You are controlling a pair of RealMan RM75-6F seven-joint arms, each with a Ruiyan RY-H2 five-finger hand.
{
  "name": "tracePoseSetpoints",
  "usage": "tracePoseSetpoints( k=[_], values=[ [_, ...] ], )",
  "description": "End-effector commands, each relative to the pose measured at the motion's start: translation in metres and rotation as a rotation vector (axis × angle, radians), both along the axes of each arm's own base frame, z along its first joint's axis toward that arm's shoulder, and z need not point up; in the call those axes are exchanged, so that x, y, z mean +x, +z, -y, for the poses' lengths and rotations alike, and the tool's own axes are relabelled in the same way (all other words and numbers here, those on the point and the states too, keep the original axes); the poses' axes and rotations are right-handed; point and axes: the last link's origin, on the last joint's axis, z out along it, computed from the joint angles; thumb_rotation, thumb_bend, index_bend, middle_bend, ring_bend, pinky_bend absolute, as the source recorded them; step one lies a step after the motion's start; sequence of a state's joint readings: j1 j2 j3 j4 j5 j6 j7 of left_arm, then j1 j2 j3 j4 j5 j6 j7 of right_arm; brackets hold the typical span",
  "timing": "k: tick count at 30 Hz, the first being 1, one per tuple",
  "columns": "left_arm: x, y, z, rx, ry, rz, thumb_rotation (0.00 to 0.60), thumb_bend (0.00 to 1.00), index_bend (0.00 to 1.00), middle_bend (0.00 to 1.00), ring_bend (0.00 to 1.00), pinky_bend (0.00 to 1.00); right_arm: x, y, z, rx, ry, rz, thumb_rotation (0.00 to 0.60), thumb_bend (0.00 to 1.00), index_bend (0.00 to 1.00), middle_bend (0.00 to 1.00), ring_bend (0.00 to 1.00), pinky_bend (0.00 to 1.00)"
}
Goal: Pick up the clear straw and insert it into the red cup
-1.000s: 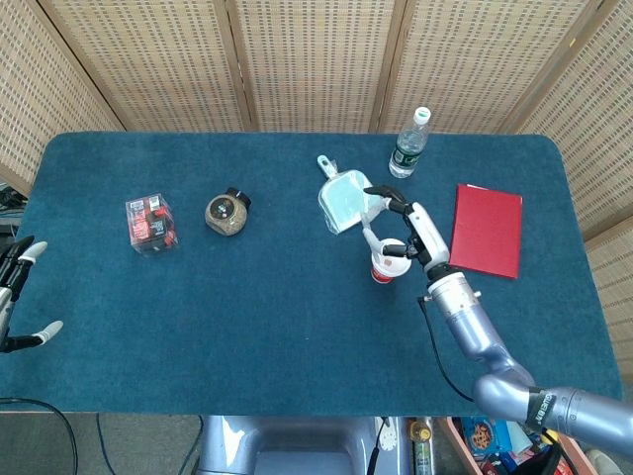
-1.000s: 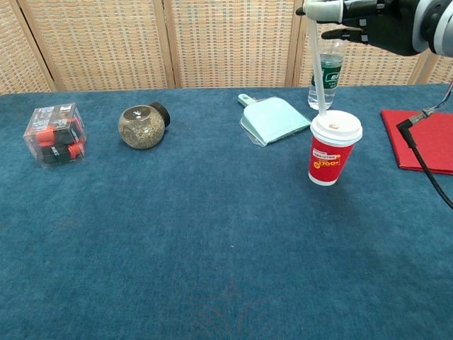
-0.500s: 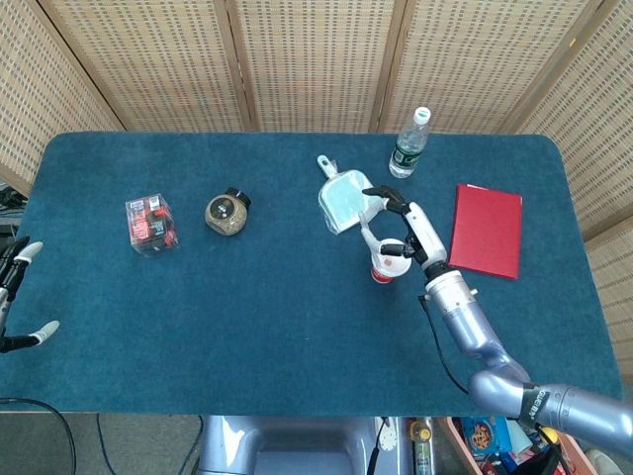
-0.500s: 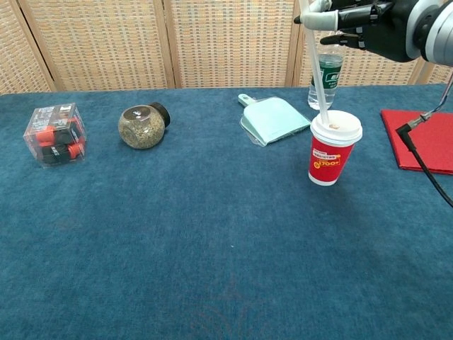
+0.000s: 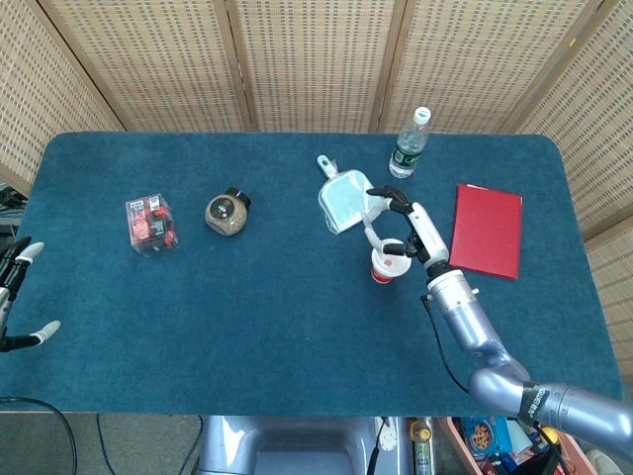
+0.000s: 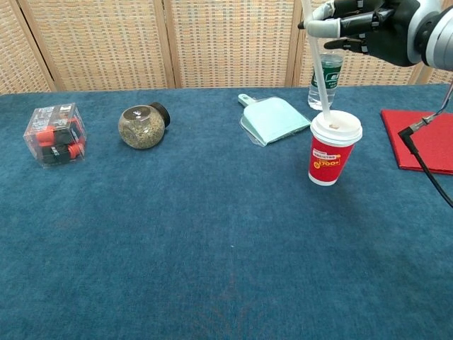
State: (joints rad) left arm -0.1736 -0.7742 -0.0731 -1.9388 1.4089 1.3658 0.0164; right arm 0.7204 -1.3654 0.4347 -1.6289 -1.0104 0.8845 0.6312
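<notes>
R hand (image 6: pixel 368 25) pinches the thin clear plastic straw (image 6: pixel 316 67) near its top, above the red paper cup w/ white lid (image 6: pixel 333 147). Straw tilts slightly, lower tip touching the lid; can't tell if it's in the hole. L hand (image 5: pixel 15 297) hangs off the table's left edge, fingers spread, holding nothing. Just beside cup: pale green dustpan (image 6: pixel 272 117), clear water bottle w/ green label (image 6: pixel 324 78), flat red book (image 6: pixel 422 139). Well apart to the left: round glass jar w/ black lid (image 6: pixel 144 125), clear plastic box (image 6: pixel 55 133), all on blue cloth table (image 6: pixel 212 234).

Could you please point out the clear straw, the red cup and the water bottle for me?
clear straw (image 6: pixel 319 74), chest view, on its shaft above the lid.
red cup (image 6: pixel 325 162), chest view, on its red side wall.
water bottle (image 5: pixel 407 146), head view, on its green label.
</notes>
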Motion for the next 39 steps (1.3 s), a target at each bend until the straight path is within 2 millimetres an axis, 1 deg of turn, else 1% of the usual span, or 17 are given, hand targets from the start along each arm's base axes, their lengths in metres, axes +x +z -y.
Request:
tracePoseSetpoints(
  k=[1,14,22,39],
  values=[
    [0.0,0.0,0.0,0.001,0.001,0.0,0.6,0.2,0.0,0.0,0.0,0.0,-0.001,-0.002,0.0,0.004,-0.001,-0.004,0.6,0.52,0.69,0.25,0.0,0.07],
    [-0.001,-0.003,-0.002,-0.008,0.005,0.002,0.6,0.2,0.0,0.0,0.0,0.0,-0.005,-0.006,0.0,0.019,-0.006,0.001,0.6,0.52,0.69,0.25,0.0,0.07],
    [-0.003,-0.004,-0.003,-0.009,0.012,0.004,0.6,0.2,0.0,0.0,0.0,0.0,-0.006,-0.009,0.004,0.019,-0.012,-0.001,0.6,0.52,0.69,0.25,0.0,0.07],
    [-0.005,-0.006,-0.005,-0.015,0.019,0.005,0.6,0.2,0.0,0.0,0.0,0.0,-0.029,-0.025,0.002,0.041,-0.032,-0.037,0.6,0.52,0.69,0.24,0.0,0.07]
  ],
)
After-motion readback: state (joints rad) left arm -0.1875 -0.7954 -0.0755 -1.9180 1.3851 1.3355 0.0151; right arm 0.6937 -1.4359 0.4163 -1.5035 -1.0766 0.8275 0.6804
